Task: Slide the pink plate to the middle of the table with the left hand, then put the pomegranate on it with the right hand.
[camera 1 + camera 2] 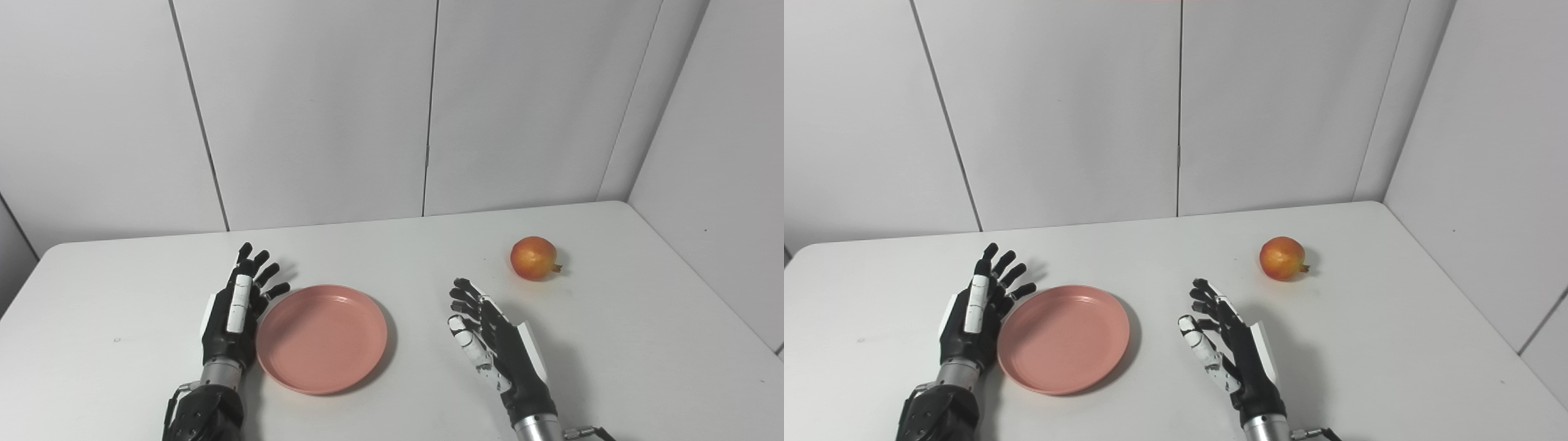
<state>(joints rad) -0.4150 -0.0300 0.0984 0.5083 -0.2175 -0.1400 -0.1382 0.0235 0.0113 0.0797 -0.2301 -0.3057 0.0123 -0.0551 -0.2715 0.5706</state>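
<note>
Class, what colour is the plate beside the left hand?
The plate is plain salmon pink, clearest in the left eye view.

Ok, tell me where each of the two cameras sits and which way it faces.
Left eye view: on the head, looking down and forward over the white table toward the back wall panels; both forearms rise from the bottom edge, left hand beside the pink plate, right hand open, short of the pomegranate.
Right eye view: mounted a little to the right, same heading; everything sits further left in the picture, and more of the right side wall shows.
Shared: plate, pomegranate, both hands, table.
</note>
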